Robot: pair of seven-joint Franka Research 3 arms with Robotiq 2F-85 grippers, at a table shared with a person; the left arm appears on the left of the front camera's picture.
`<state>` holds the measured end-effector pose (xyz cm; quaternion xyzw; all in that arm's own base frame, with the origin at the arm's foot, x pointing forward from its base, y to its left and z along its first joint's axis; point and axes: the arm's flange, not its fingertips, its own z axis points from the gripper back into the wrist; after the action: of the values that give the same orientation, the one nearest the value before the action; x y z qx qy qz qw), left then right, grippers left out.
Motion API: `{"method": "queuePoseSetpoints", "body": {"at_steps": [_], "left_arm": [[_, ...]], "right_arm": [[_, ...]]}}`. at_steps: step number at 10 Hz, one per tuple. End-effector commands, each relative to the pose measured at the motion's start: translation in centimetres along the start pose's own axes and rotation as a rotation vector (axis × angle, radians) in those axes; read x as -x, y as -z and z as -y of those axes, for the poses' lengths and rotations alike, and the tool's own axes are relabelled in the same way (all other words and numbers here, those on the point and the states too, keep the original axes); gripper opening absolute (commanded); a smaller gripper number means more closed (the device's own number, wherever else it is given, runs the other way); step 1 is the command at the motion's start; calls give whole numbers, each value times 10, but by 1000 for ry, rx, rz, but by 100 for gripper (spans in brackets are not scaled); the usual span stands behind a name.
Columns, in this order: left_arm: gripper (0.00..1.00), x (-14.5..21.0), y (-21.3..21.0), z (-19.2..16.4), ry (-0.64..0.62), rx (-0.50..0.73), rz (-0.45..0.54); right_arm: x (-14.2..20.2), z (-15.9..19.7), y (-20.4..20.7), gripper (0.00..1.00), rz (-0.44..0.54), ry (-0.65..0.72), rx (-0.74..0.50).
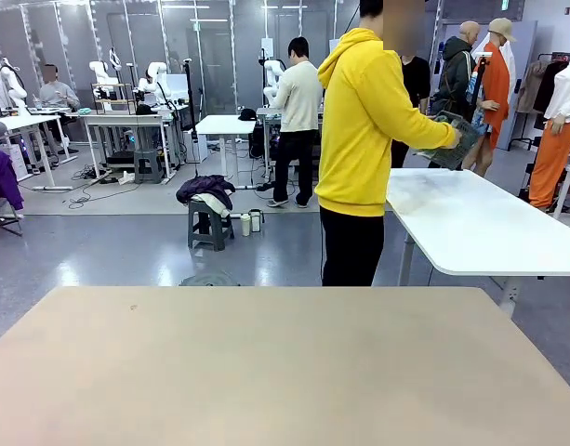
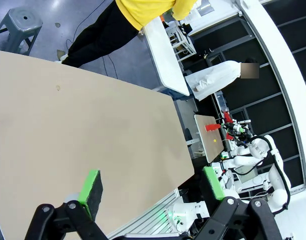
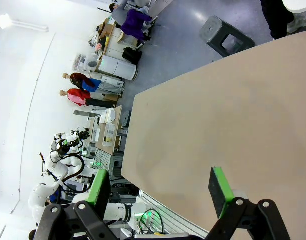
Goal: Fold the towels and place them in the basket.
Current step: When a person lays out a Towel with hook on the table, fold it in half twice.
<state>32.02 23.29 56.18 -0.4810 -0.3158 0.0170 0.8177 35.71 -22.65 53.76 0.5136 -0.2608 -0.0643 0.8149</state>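
Basket (image 1: pixel 463 149) — far off, blurry, held by person (image 1: pixel 359 130)

Basket (image 1: pixel 463 149): you see it at about 1 o'clock, well beyond your table. It is dark grey with lattice sides, tilted, and held in the hand (image 1: pixel 457 136) of the person in yellow, above a white table (image 1: pixel 470 223).

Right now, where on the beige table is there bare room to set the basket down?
The beige table is bare from near edge to far edge, both sides. Nothing crowds it: the person stands past the far edge, holding the basket by the white table. The left gripper and right gripper hang open near the table's edges.
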Motion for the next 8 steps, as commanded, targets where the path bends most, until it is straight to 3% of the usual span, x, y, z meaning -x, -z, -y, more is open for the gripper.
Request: {"method": "queuePoseSetpoints", "body": {"at_steps": [1,8], "left_arm": [[100,-2,-3,1,8,3,-13],[100,-2,-3,1,8,3,-13]], "right_arm": [[0,-1,0,100,-2,-2,-8],[0,-1,0,100,-2,-2,-8]]}}
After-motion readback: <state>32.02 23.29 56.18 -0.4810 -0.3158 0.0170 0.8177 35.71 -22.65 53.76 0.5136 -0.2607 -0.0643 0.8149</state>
